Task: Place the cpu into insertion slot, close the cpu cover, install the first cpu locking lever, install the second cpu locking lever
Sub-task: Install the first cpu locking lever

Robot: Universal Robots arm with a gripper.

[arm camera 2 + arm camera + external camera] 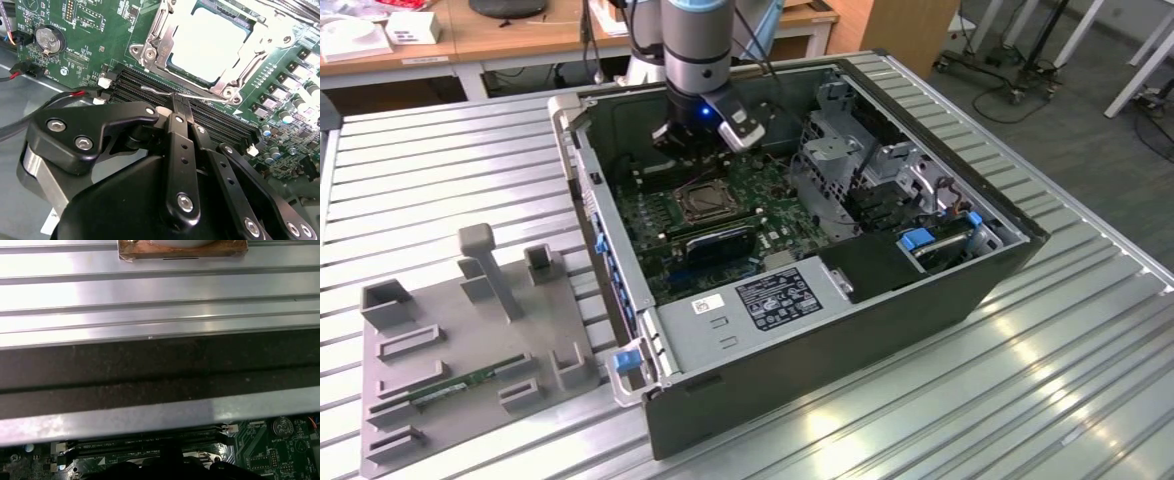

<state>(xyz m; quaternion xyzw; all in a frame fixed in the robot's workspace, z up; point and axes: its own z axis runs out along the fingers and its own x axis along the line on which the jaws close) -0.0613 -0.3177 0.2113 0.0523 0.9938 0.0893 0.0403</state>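
The cpu [207, 42] lies flat in the motherboard socket [698, 200], pale metal face up. The silvery cpu cover [159, 31] lies down around it like a frame. A thin wire locking lever [155, 90] runs along the socket's edge beside the memory slots. In the second wrist view my gripper [181, 102] is shut, its black fingertips [176, 102] pressed together right at that lever, touching or just over it. In the exterior view the gripper [700, 140] hangs inside the open computer case, just behind the socket.
The case walls [587, 200] and the drive cage [854, 170] close in around the board. Black memory slots [145, 82], a coin battery [47, 39] and red and black cables [20, 72] lie near the fingers. A grey fixture [467, 380] with a green memory stick sits on the ribbed table.
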